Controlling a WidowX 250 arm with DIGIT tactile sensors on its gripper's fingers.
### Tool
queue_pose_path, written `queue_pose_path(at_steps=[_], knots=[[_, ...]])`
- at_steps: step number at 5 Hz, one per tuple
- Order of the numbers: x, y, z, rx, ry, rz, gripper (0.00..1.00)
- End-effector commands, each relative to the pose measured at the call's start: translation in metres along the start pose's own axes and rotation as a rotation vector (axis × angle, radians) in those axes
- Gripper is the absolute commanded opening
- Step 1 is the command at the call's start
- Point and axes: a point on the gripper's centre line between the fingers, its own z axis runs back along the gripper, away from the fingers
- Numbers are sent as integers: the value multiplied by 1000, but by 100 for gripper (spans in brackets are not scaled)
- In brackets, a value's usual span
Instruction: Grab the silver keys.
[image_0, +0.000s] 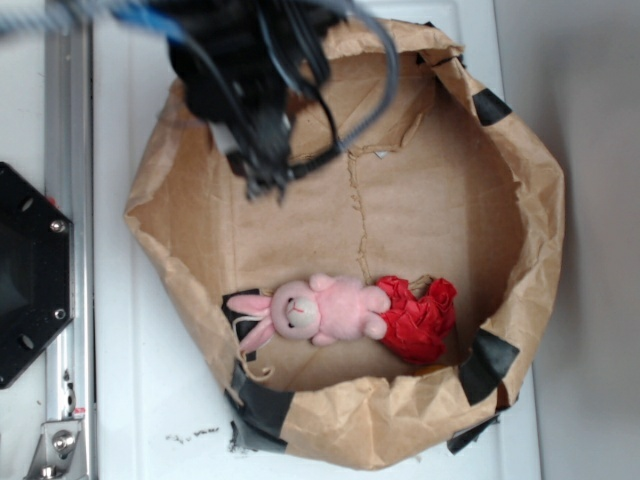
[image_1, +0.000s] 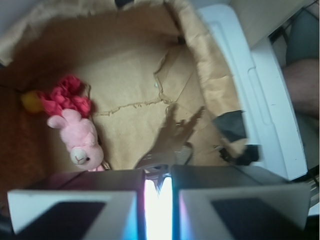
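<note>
Silver keys: a grey metallic glint is seen in the wrist view, hanging from the fingertips above the brown floor of the bin. In the exterior view the bunch is hidden under the arm.
End effector: the two fingers are drawn close together, with only a narrow bright slit left between them. A dark tip of metal appears at the top of that slit. The bunch is pinched between the fingers.
Handling, as judged: the bunch is expected to be light, hard and stiff in each key but loose as a whole. The smooth metal is likely to slip and swing on the ring, and nothing about it is fragile.
Where to take hold, as judged: the flat blades should be pinched across their stacked faces, near the point where they gather. A grip on the thin ring would be easily lost.
Keys counted: one bunch; the single keys are too blurred to be counted.
Pink bunny: one, lying on its back against the near wall, well apart from the end effector.
Red fabric lump: one, touching the bunny's feet.
Yellow object: one, small, just beside the red fabric; its kind cannot be made out.
Paper bin: one, with crumpled brown walls patched with black tape.
Surface: one, white, under the bin.
</note>
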Motion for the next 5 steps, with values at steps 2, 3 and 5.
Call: queue_pose_path(at_steps=[2, 3, 5], knots=[[-1, -18, -17, 57, -48, -4, 0], [-1, -15, -12, 18, -53, 16, 0], [-7, -15, -14, 45, -73, 9, 0]])
